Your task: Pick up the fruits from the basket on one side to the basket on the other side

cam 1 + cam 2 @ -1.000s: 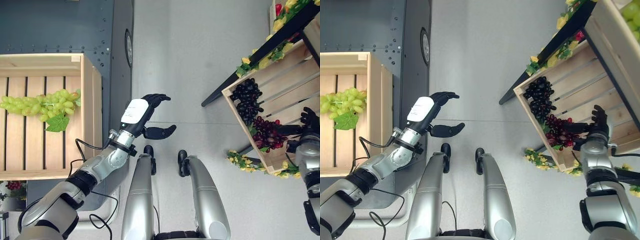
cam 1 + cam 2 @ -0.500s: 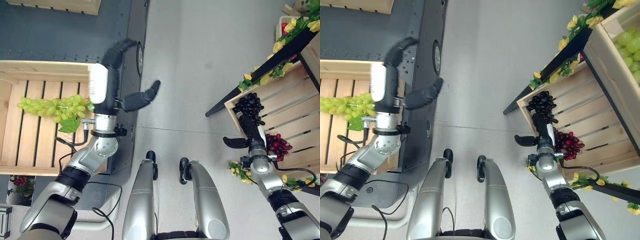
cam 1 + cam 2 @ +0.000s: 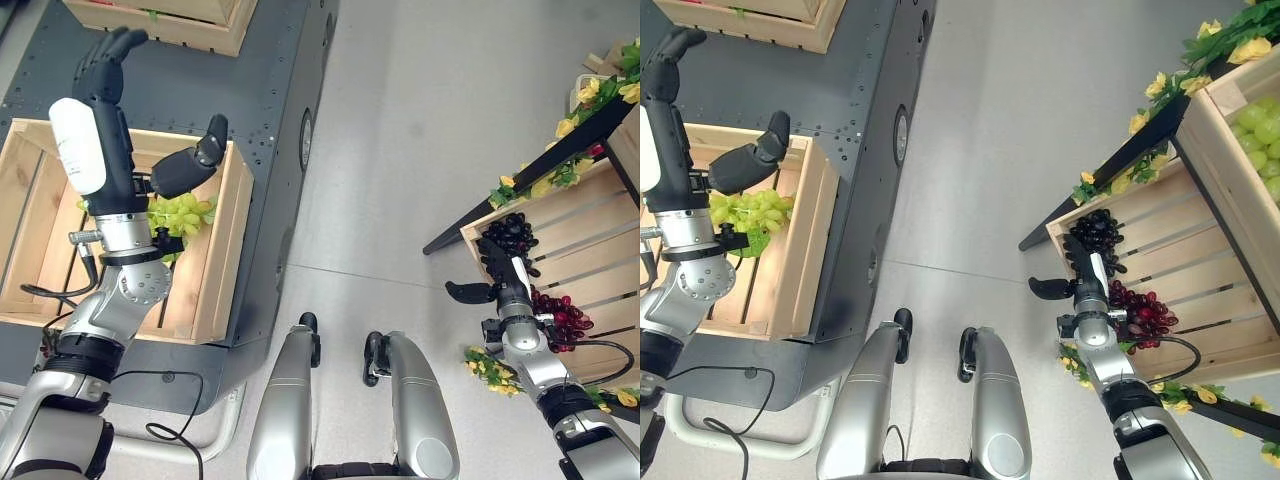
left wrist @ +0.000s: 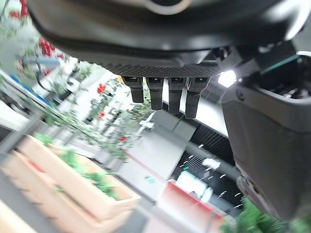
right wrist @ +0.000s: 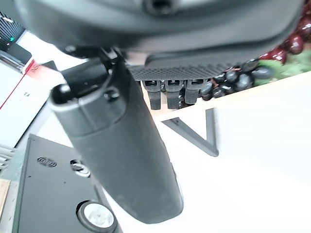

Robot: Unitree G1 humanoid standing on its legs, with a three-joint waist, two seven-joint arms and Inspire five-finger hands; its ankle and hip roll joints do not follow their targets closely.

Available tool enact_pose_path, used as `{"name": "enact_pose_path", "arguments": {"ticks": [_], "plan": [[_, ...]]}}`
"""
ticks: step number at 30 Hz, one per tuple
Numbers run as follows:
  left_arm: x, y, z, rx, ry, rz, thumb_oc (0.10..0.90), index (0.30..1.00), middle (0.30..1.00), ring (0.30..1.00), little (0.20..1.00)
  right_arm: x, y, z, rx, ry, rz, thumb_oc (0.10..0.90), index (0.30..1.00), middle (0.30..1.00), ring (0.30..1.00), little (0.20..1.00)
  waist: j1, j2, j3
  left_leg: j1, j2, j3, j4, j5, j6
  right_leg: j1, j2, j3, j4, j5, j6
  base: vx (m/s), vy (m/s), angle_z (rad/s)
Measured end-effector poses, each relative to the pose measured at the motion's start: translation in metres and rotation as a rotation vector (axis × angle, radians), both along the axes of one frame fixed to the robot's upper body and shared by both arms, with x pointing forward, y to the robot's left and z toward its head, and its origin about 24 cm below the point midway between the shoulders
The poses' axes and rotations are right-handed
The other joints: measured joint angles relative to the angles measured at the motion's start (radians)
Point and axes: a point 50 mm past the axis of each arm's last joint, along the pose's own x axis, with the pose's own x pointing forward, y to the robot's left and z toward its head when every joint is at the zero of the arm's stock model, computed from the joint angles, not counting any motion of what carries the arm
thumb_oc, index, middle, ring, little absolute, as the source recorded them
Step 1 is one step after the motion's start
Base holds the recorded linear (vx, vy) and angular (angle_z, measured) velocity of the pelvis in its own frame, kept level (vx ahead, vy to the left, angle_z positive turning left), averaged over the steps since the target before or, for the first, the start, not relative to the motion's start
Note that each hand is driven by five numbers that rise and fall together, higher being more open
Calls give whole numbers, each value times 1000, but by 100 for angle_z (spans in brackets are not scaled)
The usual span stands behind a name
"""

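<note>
Over on the left stands a wooden crate holding a bunch of green grapes. My left hand is raised over that crate, open, fingers curved and thumb spread, holding nothing. A tilted wooden crate on the right holds dark grapes and red grapes. My right hand is at this crate's left edge, open, its fingers stretched toward the dark grapes and its thumb out to the side. Nothing is in it.
The left crate rests on a dark metal platform, with another wooden crate behind it. A black stand with yellow flowers runs above the right crate. A higher crate there holds green grapes.
The camera has swung, shifting the whole picture. My left arm has swung from the middle floor to above the left crate. My right hand has moved from the red grapes to the crate's left edge.
</note>
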Motion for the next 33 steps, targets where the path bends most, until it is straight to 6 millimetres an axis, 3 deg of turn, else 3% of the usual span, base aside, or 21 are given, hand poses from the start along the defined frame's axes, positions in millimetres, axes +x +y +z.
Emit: {"name": "enact_pose_path", "arguments": {"ticks": [8, 14, 19, 29, 33], "plan": [[-12, 50, -19, 197, 207, 231, 800, 900, 900, 900, 900, -1, -10, 6, -32, 8, 21, 800, 900, 900, 900, 900, 7, 7, 1, -4, 7, 3, -13, 10, -16, -15, -4, -7, 15, -10, -17, -3, 57, 3], [-14, 68, -35, 306, 412, 312, 800, 900, 900, 900, 900, -1, -14, 8, -41, 16, 30, 800, 900, 900, 900, 900, 4, 12, 1, -22, 8, 4, -18, 14, -22, -32, -6, -10, 13, -12, -19, -7, 67, 1], [-10, 69, -44, 376, 519, 339, 800, 900, 900, 900, 900, 2, -17, 12, -52, 13, 29, 800, 900, 900, 900, 900, 4, 14, 2, -42, 7, 3, -18, 15, -23, -47, -8, -17, 13, -10, -14, -11, 62, 3], [3, 63, -49, 530, 653, 360, 800, 900, 900, 900, 900, 7, -42, 38, -144, -1, 28, 800, 900, 900, 900, 900, 3, 17, 2, -83, 25, 16, -23, 25, -27, -86, -11, -31, 18, -16, -26, -7, 46, 4], [11, 61, -43, 558, 681, 370, 800, 900, 900, 900, 900, 11, -46, 47, -156, -26, 23, 800, 900, 900, 900, 900, -4, 15, 0, -112, 29, 9, -26, 36, -31, -112, -10, -45, 18, -15, -25, -26, 17, 4]]}}
